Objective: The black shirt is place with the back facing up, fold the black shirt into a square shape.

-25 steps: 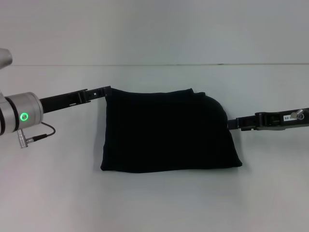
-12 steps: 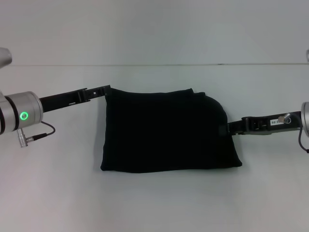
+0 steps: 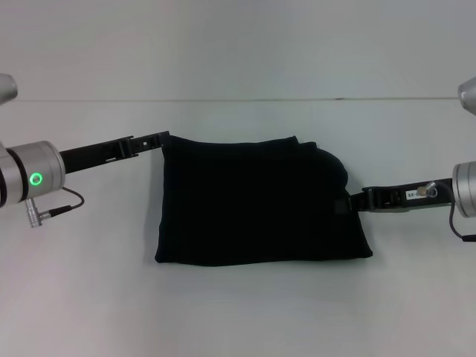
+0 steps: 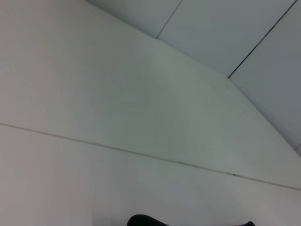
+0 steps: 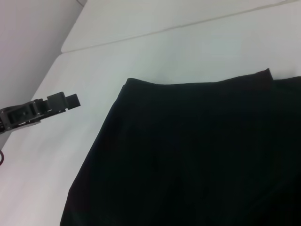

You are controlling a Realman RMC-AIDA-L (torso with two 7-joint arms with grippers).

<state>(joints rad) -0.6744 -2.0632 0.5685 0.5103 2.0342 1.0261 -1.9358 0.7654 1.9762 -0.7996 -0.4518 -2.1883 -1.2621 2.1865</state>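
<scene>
1. The right hand [image 3: 343, 202] sits at the right edge of the black shirt [image 3: 256, 201], its tip touching or just over the cloth about halfway down that side. It is nearly shut, but whether it has hold of the fabric cannot be told; the tip is dark against dark cloth.

2. Over the last second this hand has slid inward from the bench's right side. It was already at the shirt's edge before and now reaches slightly over it, with more of the silver wrist in the head view.

3. The left hand [image 3: 160, 137] holds its place at the shirt's far-left corner, unchanged across the 3 head pictures. The right wrist view shows its tip [image 5: 63, 101] just beside that corner, apart from the cloth as far as can be seen; its grip state cannot be told.

4. The shirt lies near the middle of the white bench [image 3: 238, 312], already folded into a compact block, wider than deep. Its right side bulges in a rounded curve and the near edge is fairly straight. No lettering shows.

5. Judgement: the right hand's approach suggests 1 more fold or a tidy-up of the rounded right side, since the block is not yet square.
</scene>
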